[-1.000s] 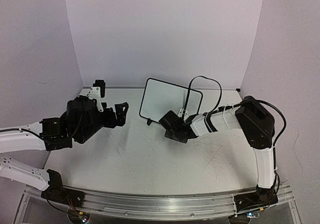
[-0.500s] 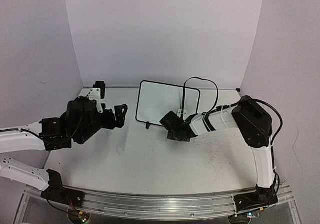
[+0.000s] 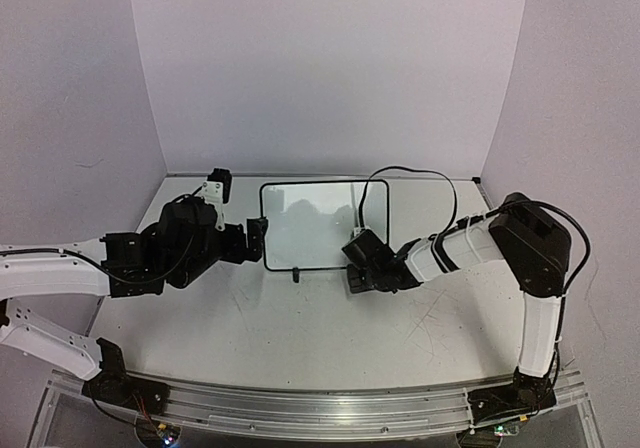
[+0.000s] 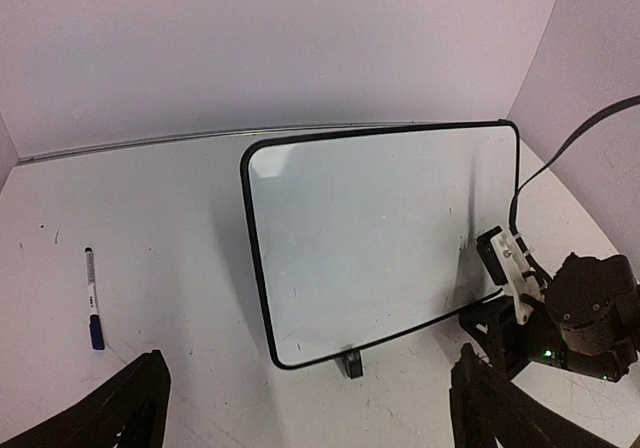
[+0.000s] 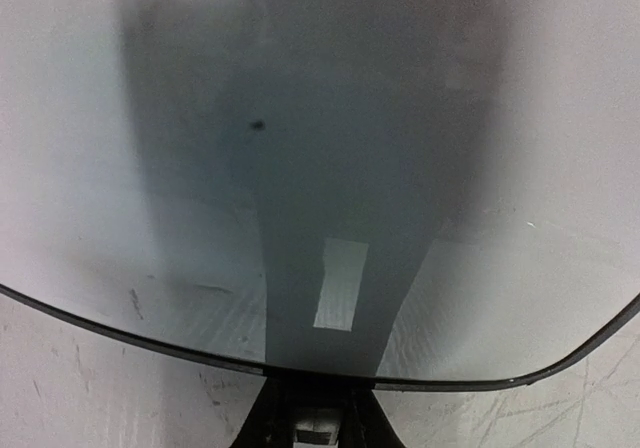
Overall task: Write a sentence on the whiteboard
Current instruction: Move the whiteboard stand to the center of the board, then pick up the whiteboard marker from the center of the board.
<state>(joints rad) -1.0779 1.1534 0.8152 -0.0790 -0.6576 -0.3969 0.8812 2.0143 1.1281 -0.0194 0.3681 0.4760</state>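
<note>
The whiteboard (image 3: pixel 320 223) stands upright at mid-table on small black feet, its black-framed face (image 4: pixel 380 238) turned toward the arms. No sentence shows on it, only faint smudges (image 5: pixel 170 288). My right gripper (image 3: pixel 358 273) is down at the board's lower right corner. In the right wrist view the gripper (image 5: pixel 318 418) is shut on the board's bottom frame. My left gripper (image 3: pixel 258 240) hovers open just off the board's left edge. Its fingers (image 4: pixel 110 418) spread wide with nothing between them.
A marker with a blue cap (image 4: pixel 92 298) lies on the table left of the board. The right arm's black cable (image 3: pixel 400 173) loops up in front of the board. Lilac walls close in the table at the back and on both sides.
The right gripper has shut on the board's lower edge and swung the board left, square to the arms. The left arm has reached right, up to the board's left edge.
</note>
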